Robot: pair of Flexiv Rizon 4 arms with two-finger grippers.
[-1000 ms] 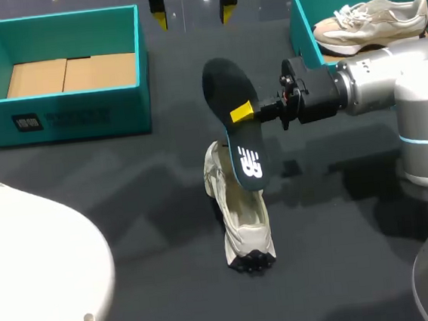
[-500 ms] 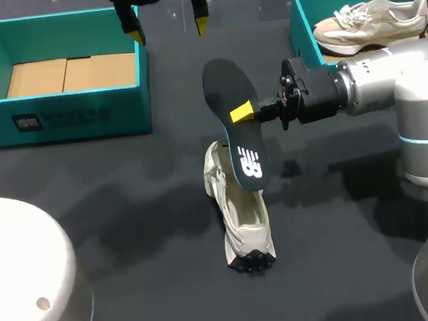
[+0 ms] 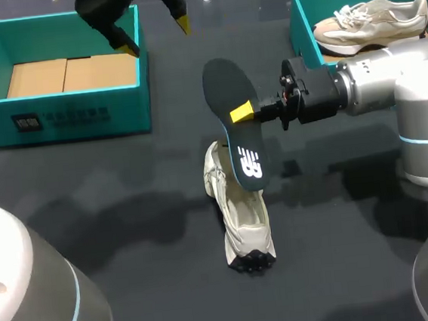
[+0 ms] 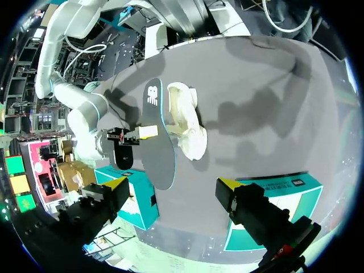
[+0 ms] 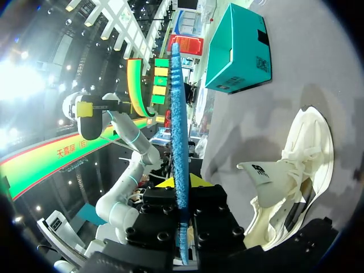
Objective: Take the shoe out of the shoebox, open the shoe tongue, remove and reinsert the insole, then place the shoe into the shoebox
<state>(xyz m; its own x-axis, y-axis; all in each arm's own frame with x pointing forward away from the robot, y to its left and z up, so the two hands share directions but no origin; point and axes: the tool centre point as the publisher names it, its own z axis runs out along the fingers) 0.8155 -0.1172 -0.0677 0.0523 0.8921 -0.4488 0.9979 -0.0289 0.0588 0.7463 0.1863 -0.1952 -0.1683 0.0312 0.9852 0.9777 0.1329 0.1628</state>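
Insole (image 3: 233, 124): black face with a white logo mark, blue reverse in the right wrist view; shoe (image 3: 240, 215): cream, with a black sole at its near end. Left shoebox (image 3: 62, 114) and right shoebox (image 3: 302, 15): teal, the left floored in tan cardboard, the right holding a beige-and-cream second shoe (image 3: 371, 18). Worktop (image 3: 128, 214): dark grey; left end effector (image 3: 156, 35) and right end effector (image 3: 242, 113): black with yellow tips; right arm (image 3: 388, 83): silver-grey with a light blue band.

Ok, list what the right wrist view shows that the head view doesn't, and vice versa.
Right wrist only: the insole's blue underside, edge-on, and the shoe's raised tongue. Head only: the cardboard inside the teal shoebox, and a second shoe in the other box. Both: the right tool shut on the insole, the shoe on the table.
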